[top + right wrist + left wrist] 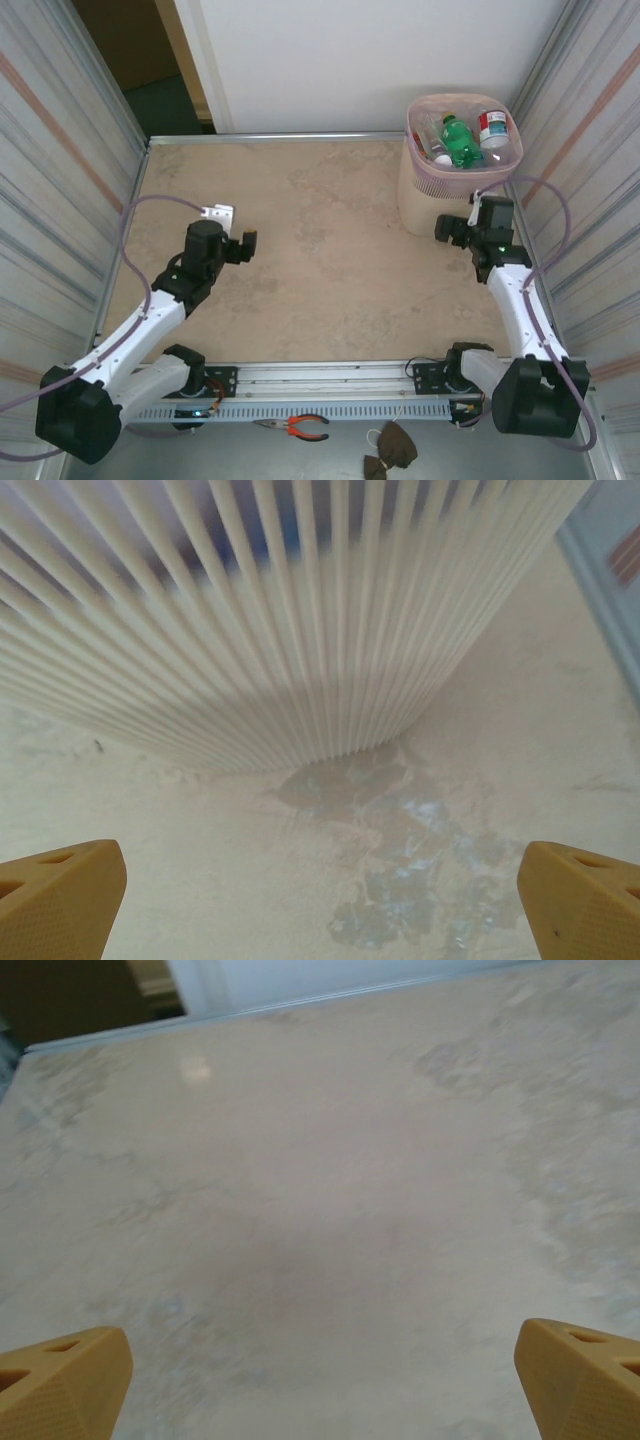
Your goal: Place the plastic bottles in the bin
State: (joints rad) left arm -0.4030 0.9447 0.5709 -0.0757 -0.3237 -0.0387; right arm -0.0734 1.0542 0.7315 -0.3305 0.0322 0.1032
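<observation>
Pink mesh-rimmed bin [430,205] stands at the far right corner of the tabletop [320,260]. The plastic bottles I can find all lie inside it: green bottle [460,141] in the middle, red-labelled bottle [492,128] to its right, clear bottle [438,152] with a white cap to its left. They're jumbled, with the green one's long axis running roughly near-to-far. Right gripper [447,231] is well above the table, just beside the bin's side, so the right arm is much the nearer. In the right wrist view the ribbed lower wall [300,630] is straight ahead of the fingers [60,895], which are spread wide with nothing between. Left gripper [250,240] is well apart at mid-left over plain tabletop, its fingers [60,1380] also wide and holding nothing. My read is that the task is done or nearly so, and any coming move is a pull-back from the bin, not a pick.
</observation>
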